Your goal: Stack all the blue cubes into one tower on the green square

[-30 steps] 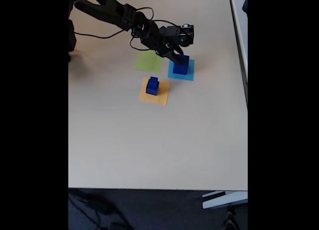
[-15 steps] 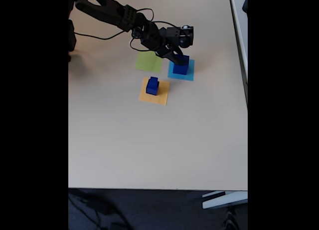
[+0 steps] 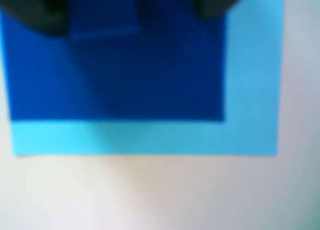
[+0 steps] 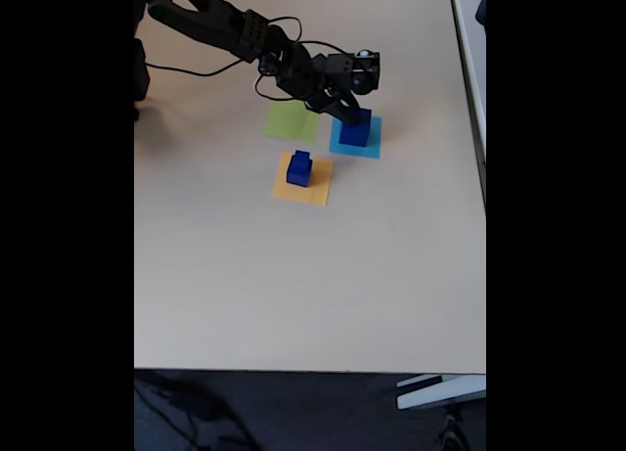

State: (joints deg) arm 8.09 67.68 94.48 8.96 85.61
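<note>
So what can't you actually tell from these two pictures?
- Whether the gripper is closed on the big blue cube: too small in the fixed view, blurred in the wrist view, where its dark fingers are cut off by the top edge.
- How many cubes make up the small stack on the orange square: too small in the fixed view.
- The far corner of the green square: hidden by the arm.
</note>
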